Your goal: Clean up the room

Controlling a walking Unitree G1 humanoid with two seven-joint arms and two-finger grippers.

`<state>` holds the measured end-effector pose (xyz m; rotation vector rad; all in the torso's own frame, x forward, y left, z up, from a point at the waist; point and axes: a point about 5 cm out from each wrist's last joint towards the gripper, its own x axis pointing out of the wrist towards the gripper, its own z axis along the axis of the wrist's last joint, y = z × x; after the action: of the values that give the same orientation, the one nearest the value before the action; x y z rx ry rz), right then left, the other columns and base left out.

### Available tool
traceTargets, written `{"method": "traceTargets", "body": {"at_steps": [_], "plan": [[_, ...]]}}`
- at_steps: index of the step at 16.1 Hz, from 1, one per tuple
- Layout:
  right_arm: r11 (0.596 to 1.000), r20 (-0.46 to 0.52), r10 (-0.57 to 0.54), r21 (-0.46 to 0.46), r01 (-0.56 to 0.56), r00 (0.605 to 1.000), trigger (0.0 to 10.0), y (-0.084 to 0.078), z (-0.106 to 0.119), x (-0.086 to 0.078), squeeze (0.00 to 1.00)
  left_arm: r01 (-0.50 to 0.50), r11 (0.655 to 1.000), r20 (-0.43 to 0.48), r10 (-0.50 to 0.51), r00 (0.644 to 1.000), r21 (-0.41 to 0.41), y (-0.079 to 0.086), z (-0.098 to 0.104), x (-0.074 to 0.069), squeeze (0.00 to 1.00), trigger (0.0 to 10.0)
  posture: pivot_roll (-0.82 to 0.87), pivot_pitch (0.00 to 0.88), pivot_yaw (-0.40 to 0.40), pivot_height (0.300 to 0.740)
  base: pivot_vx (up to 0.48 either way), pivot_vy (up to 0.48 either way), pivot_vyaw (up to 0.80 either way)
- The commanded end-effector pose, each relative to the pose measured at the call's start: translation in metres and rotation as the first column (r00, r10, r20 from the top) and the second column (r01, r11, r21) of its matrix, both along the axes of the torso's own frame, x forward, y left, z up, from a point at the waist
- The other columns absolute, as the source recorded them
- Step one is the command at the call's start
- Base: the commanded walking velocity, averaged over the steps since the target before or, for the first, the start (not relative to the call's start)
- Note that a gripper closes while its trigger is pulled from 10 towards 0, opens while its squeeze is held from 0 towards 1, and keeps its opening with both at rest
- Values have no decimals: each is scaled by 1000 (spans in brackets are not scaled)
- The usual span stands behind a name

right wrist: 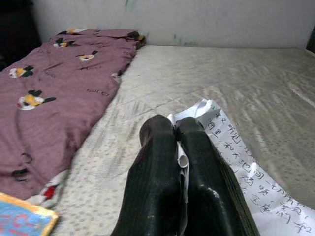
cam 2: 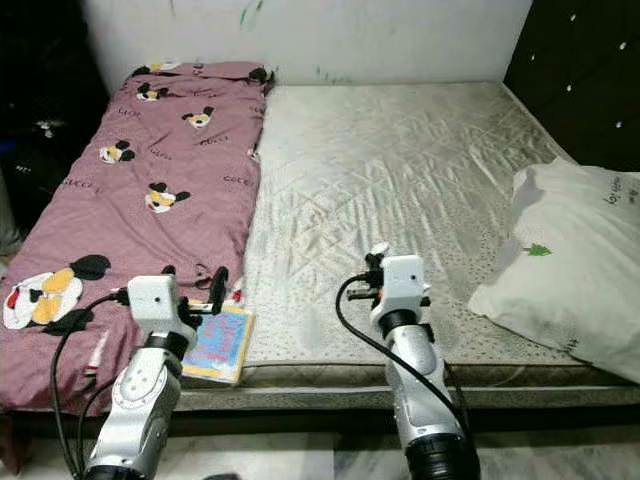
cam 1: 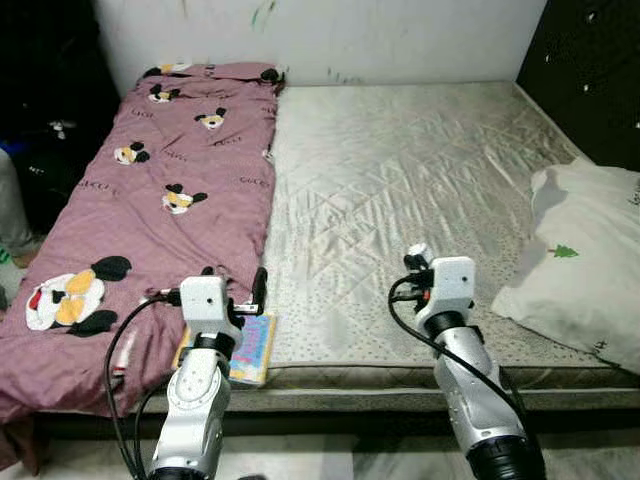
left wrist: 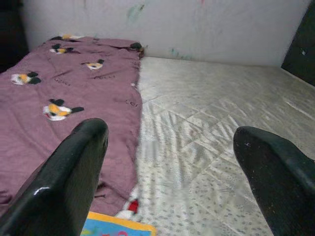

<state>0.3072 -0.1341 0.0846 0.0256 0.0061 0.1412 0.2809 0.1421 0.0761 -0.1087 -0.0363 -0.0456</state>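
Observation:
A colourful book (cam 1: 250, 347) lies at the front edge of the bed, half on the purple cartoon blanket (cam 1: 150, 190). My left gripper (cam 1: 234, 284) hovers well above the book, open, with nothing between its fingers (left wrist: 69, 182); the book's corner (left wrist: 115, 228) shows below them. My right gripper (right wrist: 174, 132) is shut on a white sheet of paper (right wrist: 231, 147) with black handwriting. It holds the sheet high over the front part of the bare mattress (cam 1: 400, 170). From the head, the paper (cam 1: 416, 253) is a small white scrap at the fingertips.
A white pillow (cam 1: 590, 260) lies at the bed's right edge beside a dark padded panel (cam 1: 590, 70). A pale wall (cam 1: 330, 35) closes the far side. A small white and red tube (cam 1: 123, 352) rests on the blanket near my left arm. Dark clutter (cam 1: 45, 130) stands left.

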Motion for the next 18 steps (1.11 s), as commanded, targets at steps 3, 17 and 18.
{"method": "traceTargets", "body": {"at_steps": [3,17,18], "plan": [[999,-6,34,-4,-34,999,10000,7,2,2,0,-27,1000,-15,27,1000,-2,8,-2,-2,0,10000,25,66,13,740,0,480,0],[999,4,37,-29,-37,999,10000,4,4,3,0,29,999,17,-28,999,-32,3,3,-2,0,10000,12,70,10,740,161,69,0],[999,4,38,-30,-38,999,10000,5,4,3,0,29,999,15,-29,999,-32,3,3,-3,0,10000,12,70,10,740,341,0,0]]}}
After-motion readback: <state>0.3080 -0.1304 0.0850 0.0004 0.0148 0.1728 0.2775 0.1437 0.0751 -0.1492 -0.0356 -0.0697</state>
